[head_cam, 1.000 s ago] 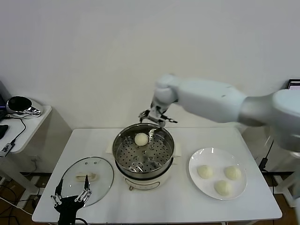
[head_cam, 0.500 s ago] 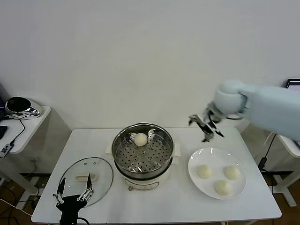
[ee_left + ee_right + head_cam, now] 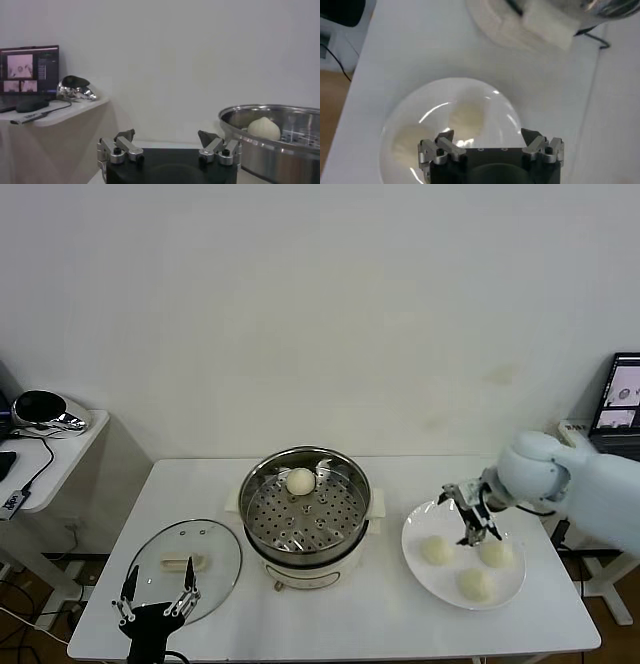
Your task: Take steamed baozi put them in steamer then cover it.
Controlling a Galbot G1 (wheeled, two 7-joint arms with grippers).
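Head view shows a white table [image 3: 330, 624] with the steamer [image 3: 306, 509] at its centre; one steamed baozi [image 3: 301, 480] rests on the perforated tray at the far side of the pot, also visible over the steel rim [image 3: 270, 145] in the left wrist view; the cover [image 3: 188, 562] lies flat on the table to the robot's left of the steamer, apart from it, handle upward; a white plate [image 3: 430, 579] sits to the right of the steamer and carries three buns: one near the steamer side [image 3: 436, 550], one at the outer side [image 3: 495, 553], one nearest the robot [image 3: 474, 584]; the right gripper [image 3: 470, 522] hangs over the plate, between and just above the two farther buns, fingers spread apart and empty, touching nothing that can be seen; the left gripper [image 3: 153, 604] is parked at the near left table edge beside the cover, fingers likewise spread and empty.
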